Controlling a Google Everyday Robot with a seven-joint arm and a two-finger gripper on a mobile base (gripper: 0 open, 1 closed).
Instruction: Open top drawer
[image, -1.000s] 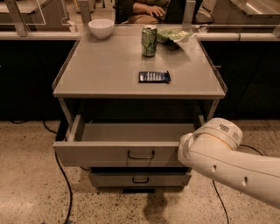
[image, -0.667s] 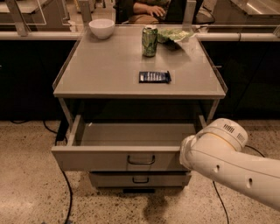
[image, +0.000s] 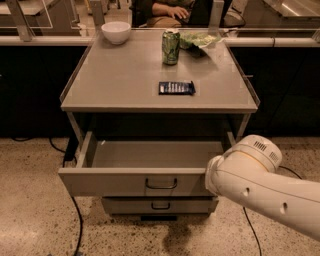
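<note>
The top drawer (image: 115, 182) of the grey cabinet stands pulled out, and its inside (image: 155, 154) looks empty. Its small dark loop handle (image: 161, 183) sits at the centre of the front panel with nothing on it. My white arm (image: 250, 175) comes in from the lower right and ends against the right end of the drawer front. The gripper is hidden behind this arm segment, somewhere by the drawer's right front corner.
A narrower lower drawer (image: 160, 204) is shut beneath. On the cabinet top (image: 115, 85) lie a dark blue packet (image: 176, 88), a green can (image: 171, 46), a white bowl (image: 116, 32) and a green bag (image: 199, 39). A person sits behind. Cables run over the speckled floor at left.
The top drawer has slid a little further out towards me. My arm has shifted slightly outward with it.
</note>
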